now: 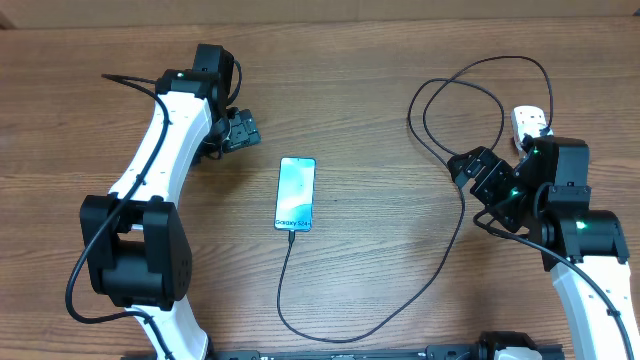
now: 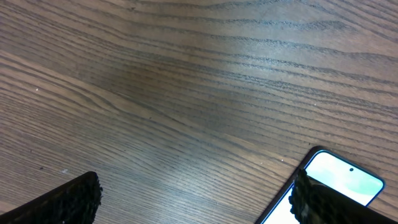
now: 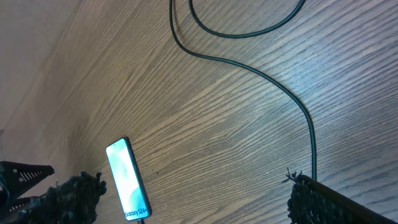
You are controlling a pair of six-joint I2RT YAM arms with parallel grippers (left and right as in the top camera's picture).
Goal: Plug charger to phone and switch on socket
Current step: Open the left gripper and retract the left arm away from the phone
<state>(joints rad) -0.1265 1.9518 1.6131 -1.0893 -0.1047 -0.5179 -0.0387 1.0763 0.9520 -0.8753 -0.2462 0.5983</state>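
The phone (image 1: 296, 193) lies face up mid-table, its blue-teal screen lit. The charger (image 1: 443, 262), a thin black cable, runs from the phone's bottom edge, loops toward the front edge, then climbs right into coils near the socket (image 1: 528, 121). The white socket is partly hidden behind my right arm. My left gripper (image 1: 240, 130) hangs open to the upper left of the phone. In the left wrist view the phone (image 2: 343, 182) shows by the right finger. My right gripper (image 1: 480, 176) is open beside the cable, holding nothing. The right wrist view shows the phone (image 3: 127, 180) and the charger (image 3: 249, 67).
The wooden table (image 1: 370, 120) is bare between the phone and the cable coils. The left arm's base (image 1: 224, 355) stands at the front left and the right arm's body (image 1: 580, 225) at the front right.
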